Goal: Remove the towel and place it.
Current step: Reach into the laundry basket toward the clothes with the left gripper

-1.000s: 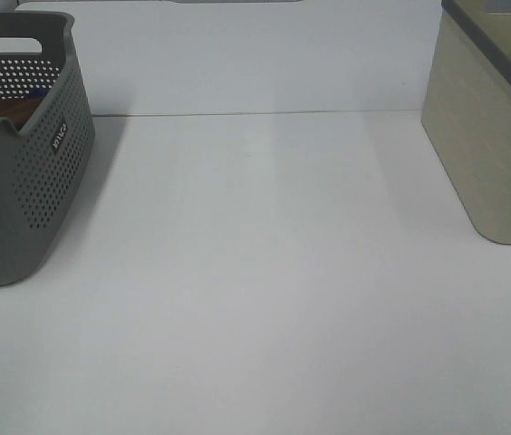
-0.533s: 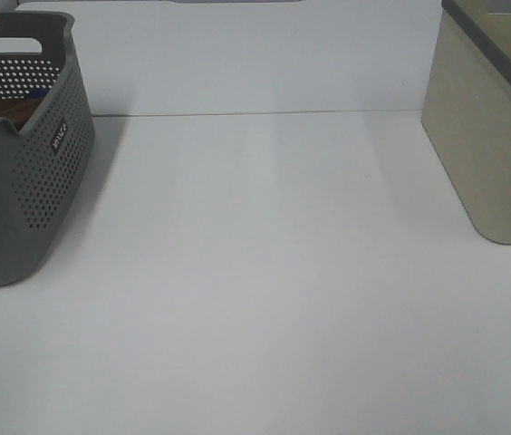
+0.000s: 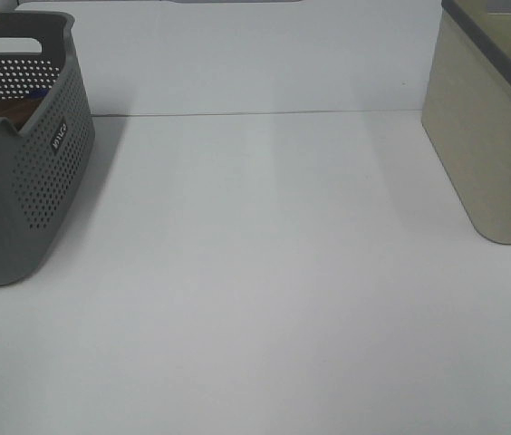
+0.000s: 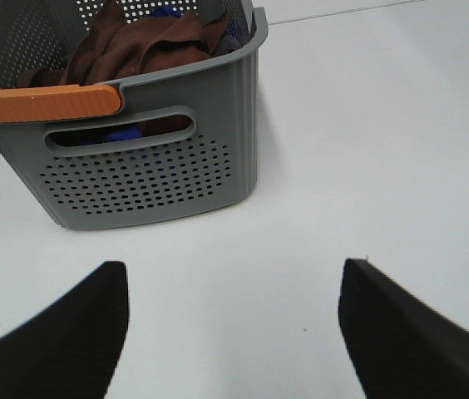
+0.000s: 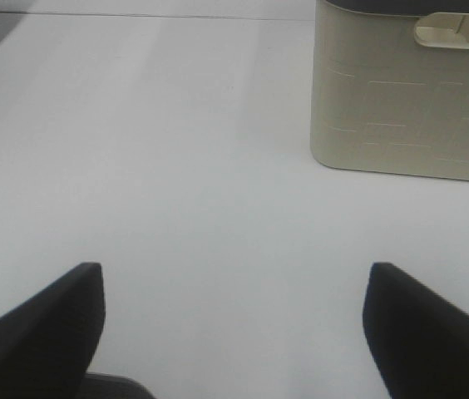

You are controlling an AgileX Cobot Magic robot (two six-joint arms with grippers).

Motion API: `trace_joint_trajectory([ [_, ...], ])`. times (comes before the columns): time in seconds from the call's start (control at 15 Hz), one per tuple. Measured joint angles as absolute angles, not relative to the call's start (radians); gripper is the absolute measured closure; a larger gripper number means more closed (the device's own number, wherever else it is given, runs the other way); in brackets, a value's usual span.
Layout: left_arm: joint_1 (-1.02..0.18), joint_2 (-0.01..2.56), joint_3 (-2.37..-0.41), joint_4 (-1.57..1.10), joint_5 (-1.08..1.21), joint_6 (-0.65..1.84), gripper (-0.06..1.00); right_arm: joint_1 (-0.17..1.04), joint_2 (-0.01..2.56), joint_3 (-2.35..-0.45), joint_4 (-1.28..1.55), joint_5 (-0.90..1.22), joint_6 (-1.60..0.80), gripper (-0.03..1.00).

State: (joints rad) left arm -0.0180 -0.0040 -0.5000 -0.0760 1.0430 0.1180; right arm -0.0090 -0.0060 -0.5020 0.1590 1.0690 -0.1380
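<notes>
We see the towel (image 4: 130,46) bunched up inside the grey basket (image 4: 151,174), its dark brown folds lying below the top of the rim. In the high view only a sliver of the towel (image 3: 2,111) shows behind the basket's (image 3: 47,181) perforated wall. A bit of blue fabric (image 4: 165,12) lies against the towel, and we see more blue through the slot in the basket wall. An orange handle (image 4: 43,101) lies along the basket rim on the side nearest the left wrist camera.

The basket stands on the white table (image 3: 265,272) at about 10 o'clock in the high view. A beige bin (image 3: 486,145) with a dark rim stands well apart from it at about 2 o'clock.

The left hand (image 4: 230,274) hovers over bare table in front of the basket's slotted wall, jaws spread wide and holding nothing; its dark fingers (image 4: 68,332) are clear of the basket. The right hand (image 5: 234,270) is also spread wide and empty above the table, with the beige bin (image 5: 401,100) ahead of it.
</notes>
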Motion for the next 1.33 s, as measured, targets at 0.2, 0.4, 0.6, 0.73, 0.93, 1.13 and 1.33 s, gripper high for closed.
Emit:
trace_joint_trajectory([
  [0.2, -0.018, -0.004, -0.5, -0.076, 1.043, 0.118, 0.26, -0.009, -0.006, -0.502, 0.159, 1.069, -0.138, 0.17],
  [0.4, -0.018, -0.004, -0.5, -0.076, 1.043, 0.118, 0.26, -0.009, -0.006, -0.502, 0.159, 1.069, -0.138, 0.17],
  [0.6, -0.018, -0.004, -0.5, -0.076, 1.043, 0.118, 0.26, -0.009, -0.006, -0.502, 0.159, 1.069, -0.138, 0.17],
  [0.73, -0.018, -0.004, -0.5, -0.076, 1.043, 0.118, 0.26, -0.009, -0.006, -0.502, 0.159, 1.069, -0.138, 0.17],
  [0.93, -0.018, -0.004, -0.5, -0.076, 1.043, 0.118, 0.26, -0.009, -0.006, -0.502, 0.159, 1.069, -0.138, 0.17],
  [1.13, -0.018, -0.004, -0.5, -0.076, 1.043, 0.118, 0.26, -0.009, -0.006, -0.502, 0.159, 1.069, -0.138, 0.17],
  [1.33, -0.018, -0.004, -0.5, -0.076, 1.043, 0.118, 0.26, -0.009, -0.006, -0.502, 0.159, 1.069, -0.138, 0.17],
])
